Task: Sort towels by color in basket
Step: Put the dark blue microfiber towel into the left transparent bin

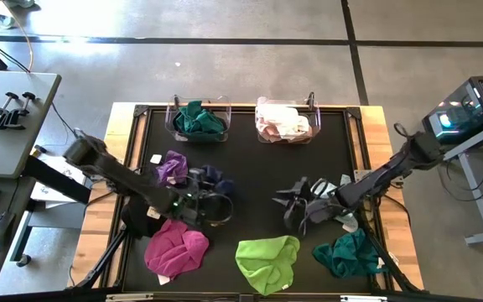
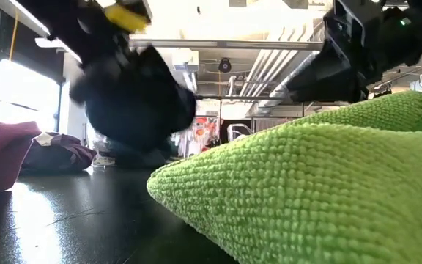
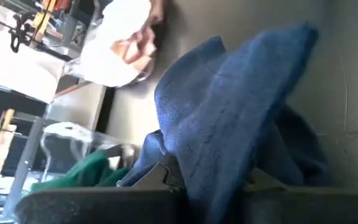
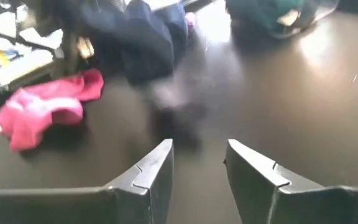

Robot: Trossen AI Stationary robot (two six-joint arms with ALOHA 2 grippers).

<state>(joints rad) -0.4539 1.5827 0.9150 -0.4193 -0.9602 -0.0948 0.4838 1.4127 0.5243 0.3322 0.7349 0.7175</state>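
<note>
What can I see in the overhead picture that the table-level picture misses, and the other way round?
Only the high view shows the two clear baskets, one holding a teal towel and one holding white and pink towels, plus another teal towel on the mat.

Only the low view shows the room behind the table, with its ceiling beams and bright windows.

Both show the lime green towel, the purple towel, and the left gripper shut on a navy towel.

The table (image 1: 250, 159) has a black top and pale wood edges. On it lie a magenta towel (image 1: 177, 250), lime green towel (image 1: 267, 260), teal towel (image 1: 348, 255) and purple towel (image 1: 172, 168). The navy towel (image 3: 241, 124) is plain blue.
</note>
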